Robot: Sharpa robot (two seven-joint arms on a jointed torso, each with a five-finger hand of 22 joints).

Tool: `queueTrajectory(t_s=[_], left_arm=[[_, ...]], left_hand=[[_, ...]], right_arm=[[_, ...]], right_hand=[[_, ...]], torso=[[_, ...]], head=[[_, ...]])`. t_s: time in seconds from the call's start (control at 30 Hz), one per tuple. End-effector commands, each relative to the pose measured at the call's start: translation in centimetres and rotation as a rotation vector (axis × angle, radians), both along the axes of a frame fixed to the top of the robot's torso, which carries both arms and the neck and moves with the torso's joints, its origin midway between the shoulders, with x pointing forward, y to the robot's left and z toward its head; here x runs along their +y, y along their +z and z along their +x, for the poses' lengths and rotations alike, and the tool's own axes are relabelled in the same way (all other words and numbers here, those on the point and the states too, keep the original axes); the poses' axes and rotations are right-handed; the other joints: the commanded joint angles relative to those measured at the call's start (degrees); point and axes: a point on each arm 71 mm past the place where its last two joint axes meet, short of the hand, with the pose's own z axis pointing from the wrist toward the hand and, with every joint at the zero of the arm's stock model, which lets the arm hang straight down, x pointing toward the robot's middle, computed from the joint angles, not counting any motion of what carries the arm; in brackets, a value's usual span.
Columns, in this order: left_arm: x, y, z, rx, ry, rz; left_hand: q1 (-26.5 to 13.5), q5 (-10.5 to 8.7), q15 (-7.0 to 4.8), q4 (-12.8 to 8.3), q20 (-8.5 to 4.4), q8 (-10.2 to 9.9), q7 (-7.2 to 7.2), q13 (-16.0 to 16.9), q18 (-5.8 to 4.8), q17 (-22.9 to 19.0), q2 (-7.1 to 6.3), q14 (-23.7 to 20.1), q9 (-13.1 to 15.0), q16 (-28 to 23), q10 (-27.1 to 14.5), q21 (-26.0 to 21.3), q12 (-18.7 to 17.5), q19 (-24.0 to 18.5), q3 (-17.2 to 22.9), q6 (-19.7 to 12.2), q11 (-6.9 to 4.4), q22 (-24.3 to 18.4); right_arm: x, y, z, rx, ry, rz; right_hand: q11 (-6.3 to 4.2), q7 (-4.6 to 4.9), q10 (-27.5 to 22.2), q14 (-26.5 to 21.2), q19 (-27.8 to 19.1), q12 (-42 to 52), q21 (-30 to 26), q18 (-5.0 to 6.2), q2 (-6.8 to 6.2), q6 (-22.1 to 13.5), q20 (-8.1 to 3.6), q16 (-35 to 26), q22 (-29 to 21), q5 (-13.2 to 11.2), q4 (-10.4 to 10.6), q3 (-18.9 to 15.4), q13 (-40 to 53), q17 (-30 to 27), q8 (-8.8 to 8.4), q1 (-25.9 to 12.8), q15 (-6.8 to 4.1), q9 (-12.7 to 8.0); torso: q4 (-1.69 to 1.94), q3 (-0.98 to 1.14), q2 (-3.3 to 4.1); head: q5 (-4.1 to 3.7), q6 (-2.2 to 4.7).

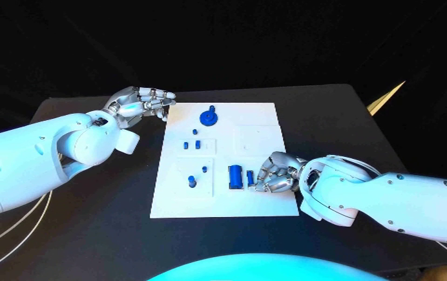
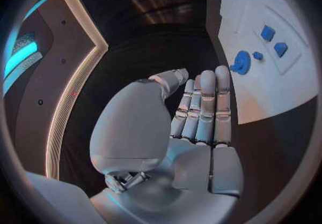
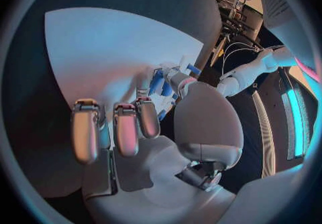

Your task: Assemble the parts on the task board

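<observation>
The white task board [image 1: 251,197] lies in the middle of the table. On it are a blue gear [image 1: 211,118], small blue pegs [image 1: 193,145] and a wide blue block [image 1: 236,176] with a narrow blue part [image 1: 250,177] beside it. My right hand [image 1: 276,172] hovers over the board's right side, its fingers curled in, not gripping the narrow blue part [image 3: 158,82], which is still down on the board. My left hand [image 1: 145,103] hovers at the board's far left corner, holding nothing, fingers [image 2: 204,106] straight and side by side. The gear [image 2: 240,63] lies to the right of them.
The black table [image 1: 93,229] has bare room on both sides of the board. A pale pointed object [image 1: 387,99] sticks up at the table's far right edge. Two more blue pegs [image 1: 192,180] stand in the board's near left part.
</observation>
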Motion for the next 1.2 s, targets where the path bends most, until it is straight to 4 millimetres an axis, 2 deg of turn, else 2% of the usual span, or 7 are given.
queueTrajectory(t_s=[0.03,0.43,0.8,1.0,1.1,1.17,1.2], left_arm=[[-0.1,0.1,0.0,-0.003,-0.003,-0.002],[-0.2,0.1,0.0,-0.003,-0.005,-0.003],[-0.2,0.1,0.0,-0.002,-0.005,-0.003],[-0.1,0.1,0.0,-0.003,-0.004,-0.003],[-0.1,0.1,0.1,-0.006,-0.001,-0.003],[-0.1,0.1,0.1,-0.008,0.002,-0.005],[-0.1,0.0,0.2,-0.01,0.003,-0.007]], left_hand=[[-0.39,0.82,0.03,0.11,0.26,-1.1,0.17,0.89,-0.09,-0.65,0.77,-0.56,-0.58,-0.55,-0.98,-0.35,0.79,0.3,1.26,-0.29,0.22,-0.49],[-0.45,0.81,0.04,0.17,0.27,-1.09,0.18,0.89,-0.1,-0.66,0.8,-0.55,-0.58,-0.54,-0.98,-0.33,0.81,0.29,1.28,-0.28,0.23,-0.47],[-0.45,0.81,0.04,0.17,0.27,-1.09,0.18,0.89,-0.1,-0.66,0.8,-0.55,-0.58,-0.54,-0.98,-0.33,0.81,0.29,1.28,-0.28,0.23,-0.47],[-0.45,0.81,0.04,0.17,0.27,-1.09,0.18,0.89,-0.1,-0.66,0.8,-0.55,-0.58,-0.54,-0.98,-0.33,0.81,0.29,1.28,-0.28,0.23,-0.47],[-0.45,0.81,0.04,0.17,0.27,-1.09,0.18,0.89,-0.1,-0.66,0.8,-0.55,-0.58,-0.54,-0.98,-0.33,0.81,0.29,1.28,-0.28,0.23,-0.47],[-0.55,0.8,0.06,0.2,0.28,-1.09,0.18,0.89,-0.11,-0.68,0.77,-0.54,-0.58,-0.53,-1.0,-0.29,0.87,0.25,1.3,-0.28,0.24,-0.43],[-0.64,0.78,0.07,0.25,0.3,-1.1,0.19,0.89,-0.11,-0.68,0.73,-0.54,-0.58,-0.52,-1.0,-0.29,0.89,0.24,1.26,-0.29,0.25,-0.43]], right_arm=[[0.0,-0.1,0.2,-0.004,-0.004,-0.001],[0.2,-0.5,0.8,-0.002,-0.002,-0.007],[0.2,-0.4,0.8,-0.006,0.002,-0.006],[0.1,-0.2,0.6,-0.015,-0.011,0.018],[-0.1,0.2,0.4,-0.027,-0.037,0.071],[-0.4,0.6,0.4,-0.031,-0.06,0.121],[-0.5,0.9,0.4,-0.037,-0.072,0.15]], right_hand=[[-0.7,-0.1,1.4,5.5,4.79,0.74,1.42,-1.15,0.66,0.53,-1.0,0.86,14.49,0.62,-0.33,-0.91,8.58,13.05,1.16,2.05,-0.39,-0.34],[-0.81,-0.25,1.43,5.49,4.78,0.78,1.41,-1.14,0.71,0.51,-1.06,0.84,14.49,0.22,-1.08,-0.87,8.62,13.02,1.17,3.41,-0.47,-0.4],[-0.84,-0.24,1.41,5.49,4.77,0.74,1.38,-1.14,0.46,0.58,-1.12,0.86,14.48,-2.0,-2.37,-0.92,8.64,13.06,1.1,5.58,-0.51,-0.6],[-0.57,0.05,1.3,5.46,4.69,0.49,1.03,-1.08,0.47,0.57,-0.99,0.77,14.39,-2.48,-0.05,-2.61,8.52,12.9,0.93,3.06,-0.3,-0.84],[-0.31,0.36,0.98,5.37,4.51,-0.1,0.22,-0.93,-0.24,-0.12,-0.85,0.54,14.18,-1.92,1.34,-4.38,8.21,12.51,0.56,1.87,-0.11,-1.04],[0.15,0.85,-0.2,4.9,3.64,-2.05,-3.35,-0.28,-1.0,-1.42,-0.52,-0.57,13.27,2.9,3.47,-7.28,7.17,10.66,0.08,0.83,0.29,-1.14],[0.36,1.09,-1.42,4.55,3.04,-4.24,-5.76,0.15,-1.19,-2.15,-0.37,-1.4,12.63,3.64,4.11,-8.38,5.95,9.36,-0.1,0.94,0.46,-1.12]], torso=[[0.02,0.02,0.02],[-0.03,-0.01,0.0],[-0.06,0.0,-0.03],[-0.09,0.02,-0.08],[-0.16,-0.04,-0.22],[-0.17,-0.08,-0.31],[-0.2,-0.11,-0.37]], head=[[-0.02,-0.06],[0.07,-0.19],[0.08,-0.19],[0.09,-0.02],[0.12,0.25],[0.16,0.52],[0.16,0.66]])
